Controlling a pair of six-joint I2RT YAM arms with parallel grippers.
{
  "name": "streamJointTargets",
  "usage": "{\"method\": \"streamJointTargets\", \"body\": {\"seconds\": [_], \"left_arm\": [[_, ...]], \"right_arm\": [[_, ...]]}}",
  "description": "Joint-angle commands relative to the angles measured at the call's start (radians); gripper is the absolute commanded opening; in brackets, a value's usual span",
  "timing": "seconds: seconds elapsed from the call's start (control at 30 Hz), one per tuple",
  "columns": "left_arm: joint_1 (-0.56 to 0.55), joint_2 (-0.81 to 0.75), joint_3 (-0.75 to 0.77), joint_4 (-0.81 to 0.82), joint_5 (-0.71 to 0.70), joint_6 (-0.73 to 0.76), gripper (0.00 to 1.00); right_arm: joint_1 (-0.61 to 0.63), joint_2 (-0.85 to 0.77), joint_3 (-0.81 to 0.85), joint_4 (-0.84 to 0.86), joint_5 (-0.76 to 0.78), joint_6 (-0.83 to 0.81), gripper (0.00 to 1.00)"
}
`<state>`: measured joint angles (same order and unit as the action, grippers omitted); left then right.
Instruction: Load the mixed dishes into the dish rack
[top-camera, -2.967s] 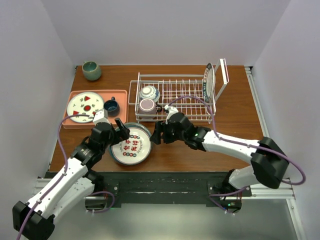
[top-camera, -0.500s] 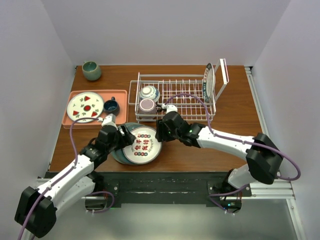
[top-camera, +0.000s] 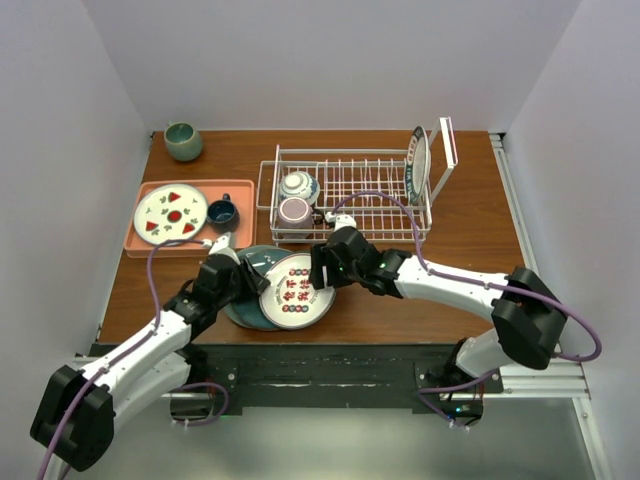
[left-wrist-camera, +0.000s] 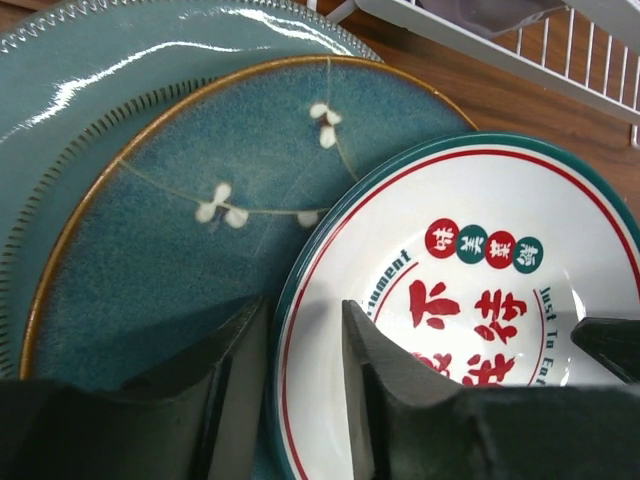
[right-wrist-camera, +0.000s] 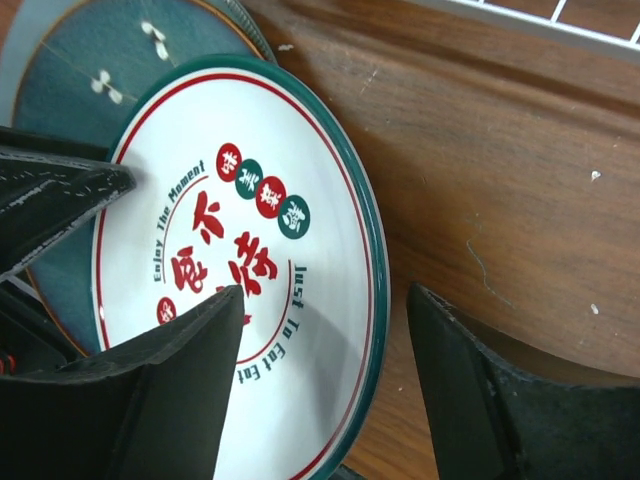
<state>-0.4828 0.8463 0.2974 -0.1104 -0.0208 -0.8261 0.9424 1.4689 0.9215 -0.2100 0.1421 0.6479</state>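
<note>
The left hand (left-wrist-camera: 300, 322) is closing on one rim of the lettered white plate (top-camera: 297, 291), which lies between the two hands and partly overlaps the teal plate (left-wrist-camera: 180, 230). The right hand (right-wrist-camera: 325, 295) is partly open across the opposite rim. Once held by one thin edge pinch, the glazed plate could slip, or drag the teal plate along. Being round, it has no long axis; it lies nearly flat, face up.

Green cup (top-camera: 183, 140) far-left; fruit plate (top-camera: 171, 213) on pink tray (top-camera: 241, 192)
</note>
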Motion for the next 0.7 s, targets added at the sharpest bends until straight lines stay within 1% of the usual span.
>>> {"method": "streamJointTargets", "body": {"seconds": [0.0, 0.07, 0.2, 0.27, 0.33, 0.43, 0.47, 0.53, 0.57, 0.63, 0.67], "left_arm": [[0.001, 0.008, -0.012, 0.061, 0.048, -0.004, 0.35], [0.001, 0.011, -0.017, 0.069, 0.056, -0.004, 0.32], [0.001, 0.016, -0.026, 0.086, 0.068, -0.002, 0.23], [0.001, 0.017, -0.027, 0.094, 0.076, -0.002, 0.2], [0.001, 0.02, -0.029, 0.095, 0.074, -0.002, 0.2], [0.001, 0.022, -0.03, 0.095, 0.078, -0.001, 0.18], [0.001, 0.022, -0.029, 0.095, 0.081, 0.001, 0.18], [0.001, 0.023, -0.027, 0.095, 0.084, -0.001, 0.17], [0.001, 0.025, -0.029, 0.095, 0.085, -0.001, 0.17], [0.001, 0.022, -0.026, 0.094, 0.084, -0.001, 0.17], [0.001, 0.019, -0.026, 0.095, 0.084, -0.001, 0.17]], "right_arm": [[0.004, 0.007, -0.019, 0.038, -0.019, 0.025, 0.73], [0.004, 0.01, -0.029, 0.058, -0.05, 0.033, 0.73], [0.004, 0.007, -0.044, 0.073, -0.068, 0.067, 0.72], [0.004, -0.007, -0.055, 0.077, -0.064, 0.079, 0.7], [0.004, -0.031, -0.072, 0.078, -0.055, 0.099, 0.68], [0.006, -0.053, -0.087, 0.077, -0.033, 0.114, 0.58], [0.006, -0.064, -0.088, 0.072, -0.026, 0.117, 0.49], [0.004, -0.073, -0.09, 0.063, -0.013, 0.124, 0.39], [0.003, -0.082, -0.089, 0.052, -0.007, 0.122, 0.31], [0.004, -0.088, -0.084, 0.037, 0.016, 0.127, 0.25], [0.004, -0.096, -0.084, 0.029, 0.022, 0.125, 0.19]]}}
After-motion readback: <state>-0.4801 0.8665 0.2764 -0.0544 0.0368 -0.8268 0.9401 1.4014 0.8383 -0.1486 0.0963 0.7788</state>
